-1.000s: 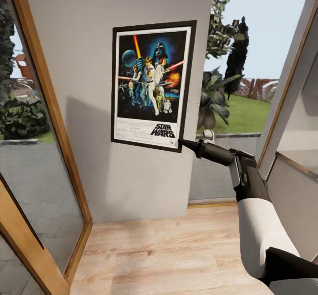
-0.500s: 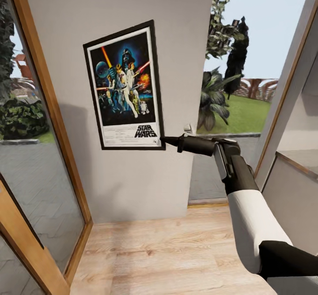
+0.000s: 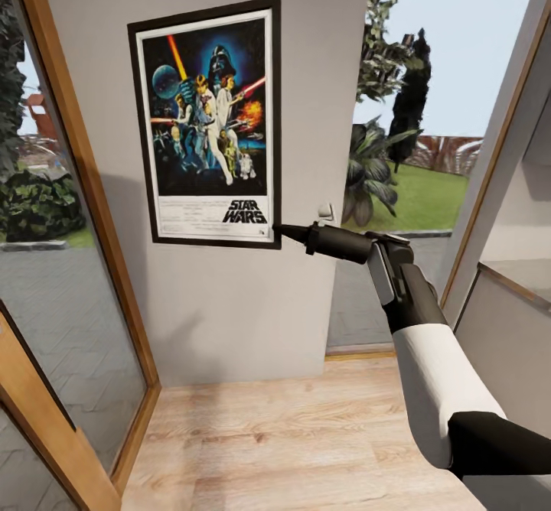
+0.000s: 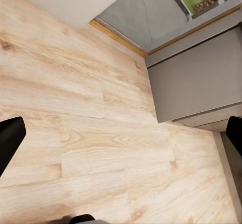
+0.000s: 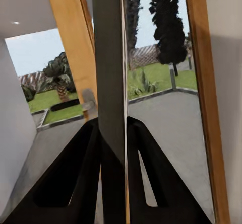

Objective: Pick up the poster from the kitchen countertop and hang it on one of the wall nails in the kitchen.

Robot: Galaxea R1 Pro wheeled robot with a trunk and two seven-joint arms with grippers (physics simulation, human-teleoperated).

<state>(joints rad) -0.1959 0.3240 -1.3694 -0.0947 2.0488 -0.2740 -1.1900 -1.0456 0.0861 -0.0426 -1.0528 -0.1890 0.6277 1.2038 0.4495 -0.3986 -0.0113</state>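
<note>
poster [image 3: 207, 122] raised, now upright.

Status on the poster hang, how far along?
Done: poster is off the counter, up against the grey wall. In hand: right tool pinches its lower right corner; the wrist view shows the fingers clamping its edge. Left: seat on a nail, which I can't see, then release.

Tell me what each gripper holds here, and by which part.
The right gripper pinches the poster edge-on at its lower right corner. The left gripper is open over the wooden floor, holding nothing.
</note>
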